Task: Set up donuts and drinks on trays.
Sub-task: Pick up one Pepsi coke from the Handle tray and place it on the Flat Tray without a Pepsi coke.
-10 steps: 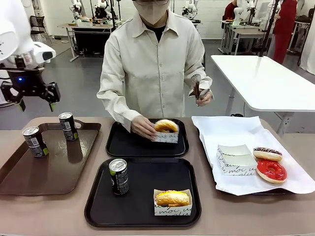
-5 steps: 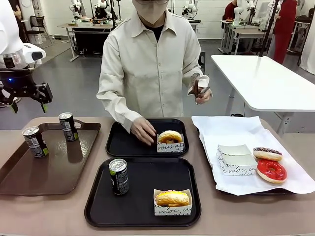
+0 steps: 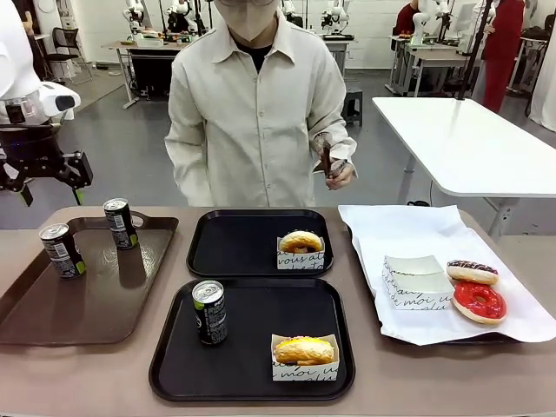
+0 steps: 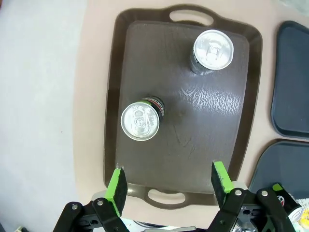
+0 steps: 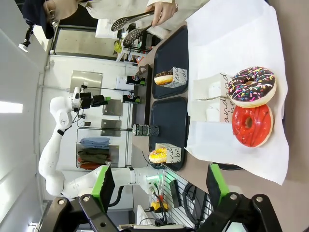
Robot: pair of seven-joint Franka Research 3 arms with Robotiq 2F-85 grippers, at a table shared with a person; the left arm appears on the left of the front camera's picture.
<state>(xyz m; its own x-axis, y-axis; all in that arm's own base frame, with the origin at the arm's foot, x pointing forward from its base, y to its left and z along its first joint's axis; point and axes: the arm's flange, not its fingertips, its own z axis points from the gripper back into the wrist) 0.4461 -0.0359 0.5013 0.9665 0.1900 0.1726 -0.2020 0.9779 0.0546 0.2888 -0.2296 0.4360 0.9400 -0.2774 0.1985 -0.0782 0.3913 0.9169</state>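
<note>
While the six-o'clock tray [image 3: 261, 334] already holds a can [image 3: 210, 311] and a sleeved donut [image 3: 304, 349], the twelve-o'clock tray [image 3: 230, 248] has only its donut [image 3: 301, 241], so one of two cans [image 3: 62, 249] on the brown tray [image 3: 87, 304] at nine o'clock seems due next, with the left jaws and the right jaws spread and empty.

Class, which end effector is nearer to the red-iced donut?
Right. The right end effector faces the red-iced donut on the white paper; the left end effector hovers over the brown tray, across the table.
</note>
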